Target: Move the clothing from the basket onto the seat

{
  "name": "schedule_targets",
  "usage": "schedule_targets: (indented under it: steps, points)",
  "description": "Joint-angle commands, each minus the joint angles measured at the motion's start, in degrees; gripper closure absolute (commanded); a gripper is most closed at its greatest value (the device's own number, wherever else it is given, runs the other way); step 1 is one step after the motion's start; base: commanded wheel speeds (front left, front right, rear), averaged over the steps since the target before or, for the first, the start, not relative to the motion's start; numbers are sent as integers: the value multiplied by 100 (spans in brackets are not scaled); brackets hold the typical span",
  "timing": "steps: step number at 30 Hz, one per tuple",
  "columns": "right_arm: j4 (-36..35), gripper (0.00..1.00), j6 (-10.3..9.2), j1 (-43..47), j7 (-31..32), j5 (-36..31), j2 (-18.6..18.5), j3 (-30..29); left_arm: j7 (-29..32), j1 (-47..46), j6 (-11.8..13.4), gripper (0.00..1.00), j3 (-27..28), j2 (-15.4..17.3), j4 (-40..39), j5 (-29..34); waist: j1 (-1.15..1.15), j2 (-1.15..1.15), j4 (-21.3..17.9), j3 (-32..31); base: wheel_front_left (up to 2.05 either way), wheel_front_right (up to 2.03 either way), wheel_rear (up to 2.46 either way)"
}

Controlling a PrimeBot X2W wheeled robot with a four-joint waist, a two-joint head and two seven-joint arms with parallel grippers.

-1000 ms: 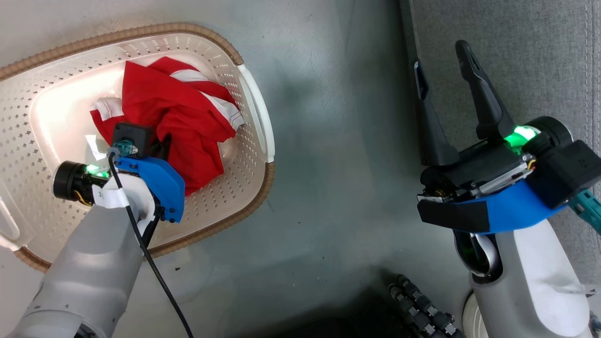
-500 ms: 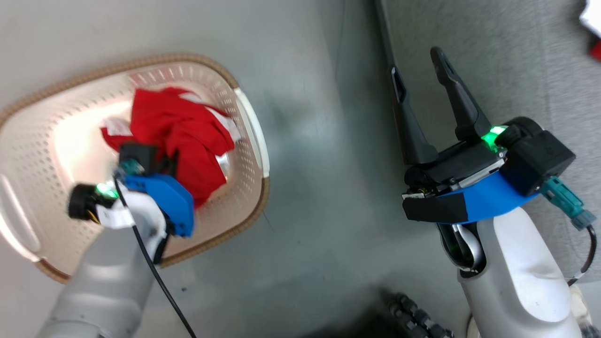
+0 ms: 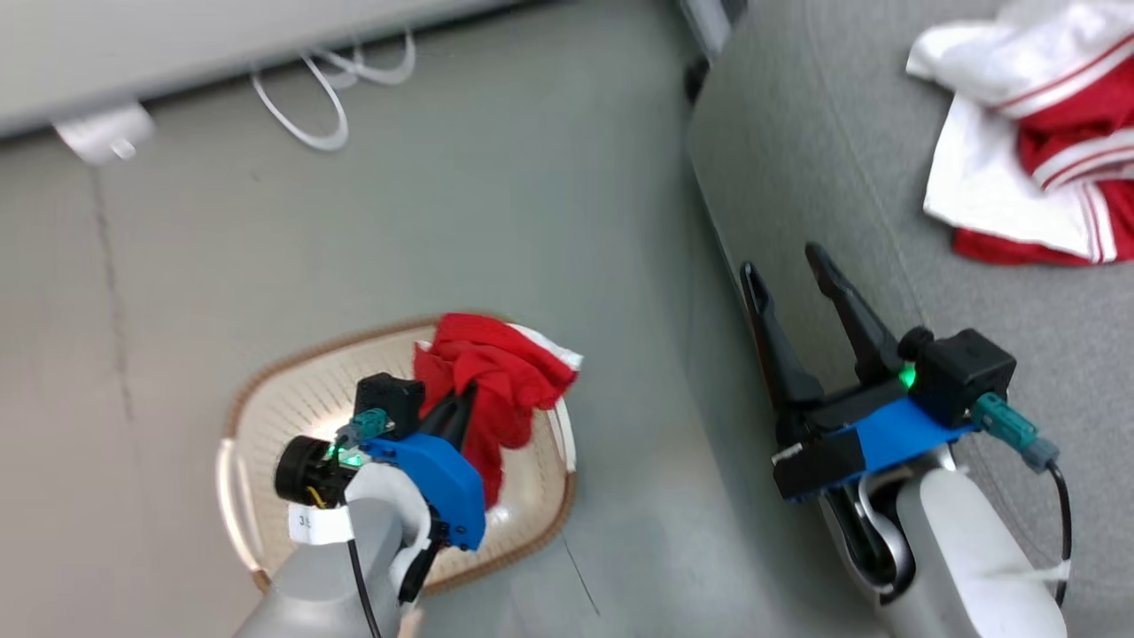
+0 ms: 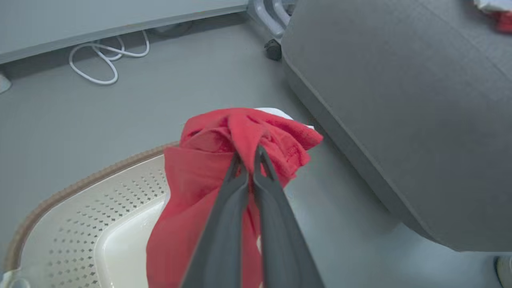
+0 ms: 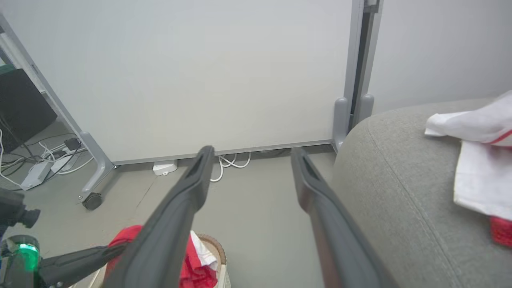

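Observation:
My left gripper (image 3: 465, 394) is shut on a bunched red garment (image 3: 492, 390), held up above the cream basket (image 3: 266, 416); in the left wrist view the closed fingers (image 4: 240, 188) pinch the red garment's (image 4: 208, 160) top fold, with the basket's perforated wall (image 4: 72, 228) below. A second garment (image 3: 1028, 177), red and white with striped trim, lies on the grey seat (image 3: 850, 177) at the upper right. My right gripper (image 3: 788, 266) stands open and empty at the seat's left edge; its fingers (image 5: 188, 200) spread wide in the right wrist view, the seat (image 5: 384, 168) to their right.
Grey floor (image 3: 496, 195) separates basket and seat. A pale partition panel (image 5: 192, 72) on castor feet stands behind, with white cables (image 3: 310, 106) looped at its base. More cables and a power strip (image 5: 36, 172) lie at the left of the right wrist view.
The head camera has risen and pulled back, bringing the partition, cables and the garment on the seat into view. My left gripper has lifted the red garment out of the basket.

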Motion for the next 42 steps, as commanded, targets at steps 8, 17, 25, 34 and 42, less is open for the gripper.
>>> schedule_targets:
  steps: [8,17,25,34,42]
  points:
    - [101,0,2,880,315,112,-44,-62,-7,-107,-45,100,-433,-40,-1004,-375,2,-1,1080,-2167,0,0,0]
    - [35,0,2,1281,496,246,50,140,194,-578,65,100,-389,-46,-1521,-479,2,-1,1293,-2673,0,0,0]
    - [82,0,2,1094,673,340,84,696,347,-563,232,100,-390,3,-1848,-513,2,-1,1263,-2732,0,0,0]
    - [536,0,2,276,1107,554,51,1493,490,-456,290,100,-475,26,-2045,-551,2,-1,1150,-2631,0,0,0]
    - [1682,0,1,-788,1089,502,107,1832,576,-469,261,100,-595,-45,-2169,-582,2,-1,1093,-2546,0,0,0]
